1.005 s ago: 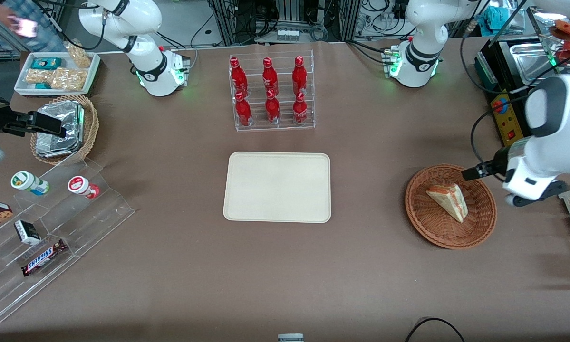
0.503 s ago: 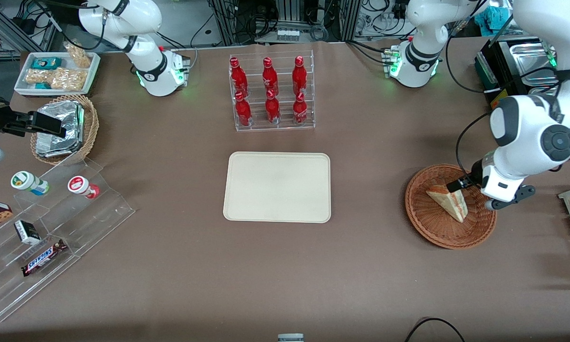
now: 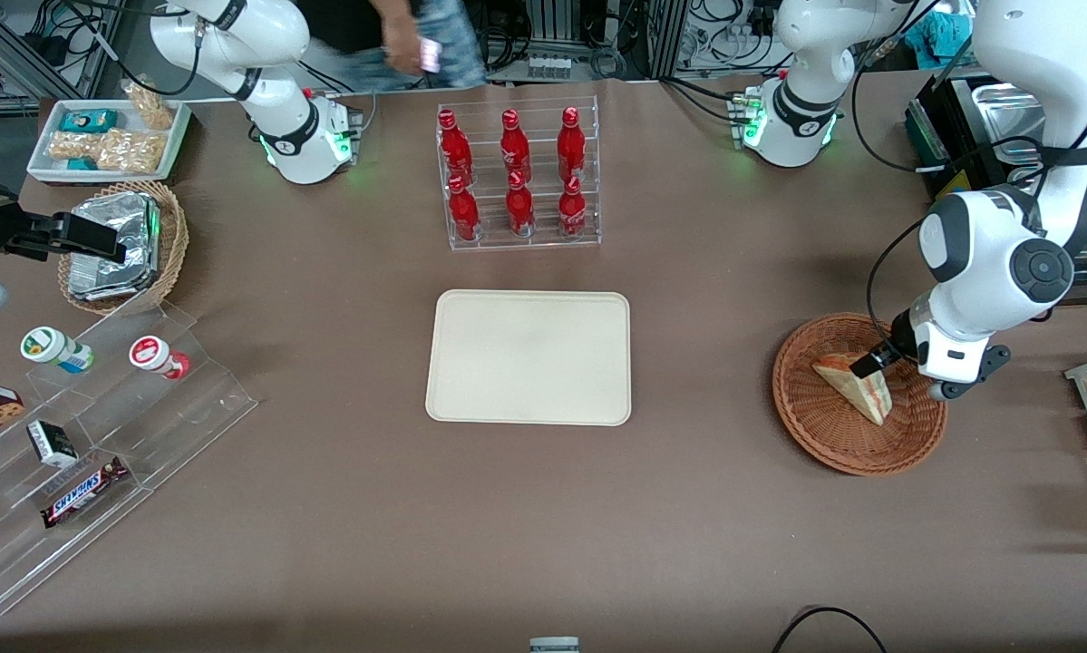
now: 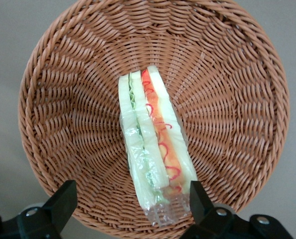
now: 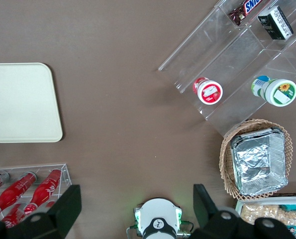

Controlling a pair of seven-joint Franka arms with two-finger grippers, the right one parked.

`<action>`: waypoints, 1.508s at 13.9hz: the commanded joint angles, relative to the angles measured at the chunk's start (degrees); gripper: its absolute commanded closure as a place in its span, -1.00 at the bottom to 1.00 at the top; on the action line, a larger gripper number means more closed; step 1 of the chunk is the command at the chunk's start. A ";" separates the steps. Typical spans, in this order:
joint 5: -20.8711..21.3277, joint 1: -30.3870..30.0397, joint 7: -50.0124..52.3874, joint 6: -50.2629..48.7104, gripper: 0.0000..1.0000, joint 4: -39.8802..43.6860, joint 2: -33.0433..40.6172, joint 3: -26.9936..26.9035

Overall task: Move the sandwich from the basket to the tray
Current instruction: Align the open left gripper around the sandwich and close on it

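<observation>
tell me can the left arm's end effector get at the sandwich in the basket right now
Probably yes. The end effector hangs open just above the sandwich, one finger on each side. The sandwich lies alone in the shallow wicker basket, with nothing covering it.

A brown cloth-covered table [image 3: 344,508] fills the front view. A clear rack [image 3: 518,172] holds 6 red bottles [image 3: 518,204]. Toward the parked arm's end stand a stepped clear display [image 3: 99,435], a tan basket of foil packets [image 3: 121,245] and a white snack tray [image 3: 108,138]. Cables and equipment racks [image 3: 552,36] line the table's edge.
</observation>
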State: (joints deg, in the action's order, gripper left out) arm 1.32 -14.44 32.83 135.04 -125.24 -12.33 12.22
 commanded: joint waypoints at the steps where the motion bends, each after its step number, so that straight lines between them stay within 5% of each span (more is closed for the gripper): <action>1: -0.01 -0.42 4.33 1.10 -1.00 0.70 -0.93 0.70; 21: 0.26 0.90 8.04 -4.35 -1.00 6.42 -4.10 0.97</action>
State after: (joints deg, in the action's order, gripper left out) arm 1.32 -14.33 39.74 130.97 -119.22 -15.02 12.99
